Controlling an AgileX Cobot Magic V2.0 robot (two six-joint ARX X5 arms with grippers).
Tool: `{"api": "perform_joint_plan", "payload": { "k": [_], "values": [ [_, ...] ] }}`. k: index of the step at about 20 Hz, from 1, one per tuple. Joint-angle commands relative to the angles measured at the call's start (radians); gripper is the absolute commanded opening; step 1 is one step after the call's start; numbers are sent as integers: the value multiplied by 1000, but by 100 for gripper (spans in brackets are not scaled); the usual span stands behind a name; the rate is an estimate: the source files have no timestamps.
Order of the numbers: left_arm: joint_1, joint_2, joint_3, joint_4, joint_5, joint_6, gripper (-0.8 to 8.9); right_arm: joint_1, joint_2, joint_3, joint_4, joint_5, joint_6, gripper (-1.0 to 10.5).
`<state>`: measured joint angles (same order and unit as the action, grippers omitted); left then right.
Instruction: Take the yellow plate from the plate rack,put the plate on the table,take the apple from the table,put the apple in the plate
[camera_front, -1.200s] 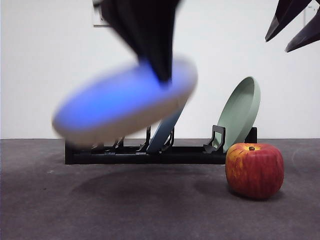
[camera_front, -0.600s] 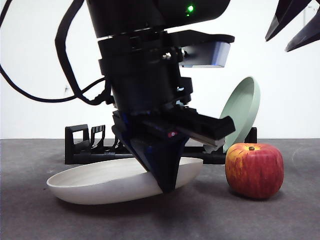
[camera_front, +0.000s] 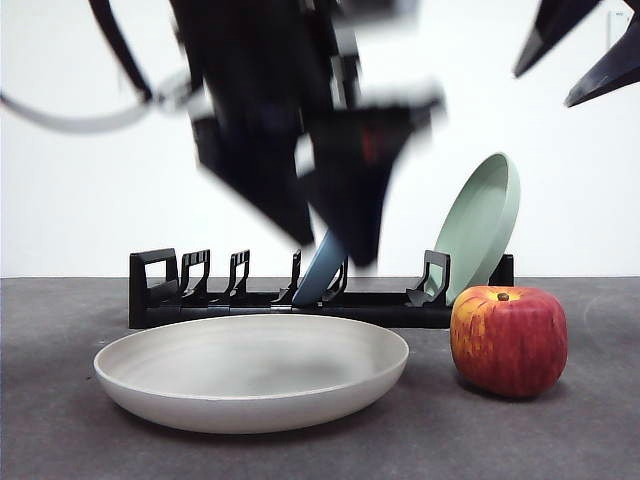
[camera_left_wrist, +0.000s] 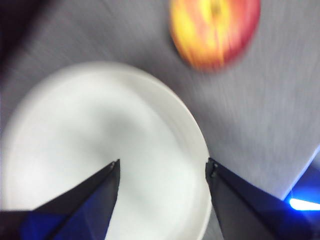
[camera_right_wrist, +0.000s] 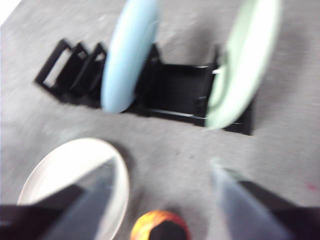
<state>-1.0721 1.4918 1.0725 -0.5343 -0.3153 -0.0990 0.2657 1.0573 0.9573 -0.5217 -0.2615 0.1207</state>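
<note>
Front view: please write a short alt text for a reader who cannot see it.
A cream yellow plate lies flat on the table beside a red apple. The left pincer hangs open above it; behind stands the black plate rack.

Left tool (camera_front: 335, 235) raised, agape; right tool (camera_right_wrist: 162, 200) apparently agape.

table (camera_front: 60, 440) | yellow plate (camera_front: 250, 370) flat | apple (camera_front: 509, 340) beside | plate rack (camera_front: 300, 305) behind

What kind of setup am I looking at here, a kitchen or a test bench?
Most likely a lab test bench: a bare dark grey table against a plain white wall, with only a plate rack, a yellow plate and an apple.
</note>
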Motion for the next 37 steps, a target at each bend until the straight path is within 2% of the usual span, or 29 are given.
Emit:
{"api": "perform_joint_plan", "payload": {
  "k": [1, 2, 6, 11, 15, 22, 23, 26, 29, 32, 37],
  "values": [
    [12, -142, -4, 19, -52, -8, 292, 50, 9, 4, -13, 7, -41, 450],
    [19, -208, -4, 23, -77, -8, 292, 79, 14, 4, -24, 13, -46, 450],
    [71, -462, -4, 33, -180, -5, 285, 191, 76, 4, -74, 149, -90, 449],
    [151, -684, -4, 27, -260, 2, 283, 272, 245, 4, -92, 234, -97, 445],
    [166, -756, -4, -16, -337, 24, 283, 282, 415, 4, -84, 242, -97, 444],
    [166, -762, -4, -89, -362, 23, 283, 282, 576, 4, -86, 242, -78, 428],
    [166, -762, -4, -96, -364, 23, 283, 282, 580, 4, -87, 242, -66, 372],
    [166, -763, -4, -103, -364, 23, 283, 282, 579, 4, -95, 241, -66, 10],
    [166, -762, -4, -103, -364, 24, 283, 282, 577, 5, -97, 242, -64, -12],
    [166, -762, -4, -102, -364, 24, 283, 291, 559, 36, -101, 237, -18, -12],
    [166, -762, -4, -101, -365, 25, 283, 371, 524, 182, -108, 235, -14, -13]
  ]
}}
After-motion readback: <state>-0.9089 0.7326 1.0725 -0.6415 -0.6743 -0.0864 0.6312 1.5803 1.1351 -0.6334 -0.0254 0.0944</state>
